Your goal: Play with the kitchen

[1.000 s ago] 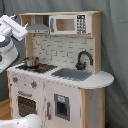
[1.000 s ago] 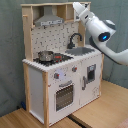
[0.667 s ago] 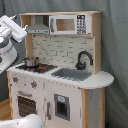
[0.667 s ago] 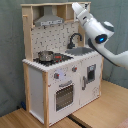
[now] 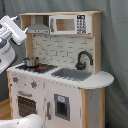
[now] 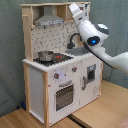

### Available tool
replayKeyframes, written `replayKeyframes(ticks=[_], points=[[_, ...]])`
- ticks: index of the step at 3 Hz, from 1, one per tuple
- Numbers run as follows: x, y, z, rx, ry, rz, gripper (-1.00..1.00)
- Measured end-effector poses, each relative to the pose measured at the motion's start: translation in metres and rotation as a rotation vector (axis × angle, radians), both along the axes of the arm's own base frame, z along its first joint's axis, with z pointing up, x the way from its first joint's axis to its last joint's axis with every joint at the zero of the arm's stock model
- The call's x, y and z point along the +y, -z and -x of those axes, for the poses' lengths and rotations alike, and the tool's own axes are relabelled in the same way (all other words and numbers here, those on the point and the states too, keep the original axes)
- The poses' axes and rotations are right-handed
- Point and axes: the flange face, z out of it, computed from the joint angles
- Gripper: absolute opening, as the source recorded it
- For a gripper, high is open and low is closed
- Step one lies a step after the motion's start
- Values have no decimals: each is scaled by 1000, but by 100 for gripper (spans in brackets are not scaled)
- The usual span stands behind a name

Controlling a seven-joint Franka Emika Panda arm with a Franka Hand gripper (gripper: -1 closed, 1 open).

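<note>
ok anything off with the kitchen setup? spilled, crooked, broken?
Nothing stands out. The kitchen stands upright, the pot sits level on the hob, the oven door looks closed, and the sink and faucet look intact.

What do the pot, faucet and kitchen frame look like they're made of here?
Pot: probably metal; silvery with bright glints. Faucet: matte black, plastic or painted wood, can't tell. Kitchen: white painted panels with pale wood-toned posts and top frame, likely wood or fibreboard.

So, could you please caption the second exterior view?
Panda arm reaching over the toy kitchen, beside its range hood.
</note>
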Motion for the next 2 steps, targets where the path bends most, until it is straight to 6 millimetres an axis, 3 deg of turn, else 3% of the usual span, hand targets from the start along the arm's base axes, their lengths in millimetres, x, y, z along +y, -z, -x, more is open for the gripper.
replayKeyframes(ticks=[2], points=[[13, 1, -15, -16, 24, -150, 100]])
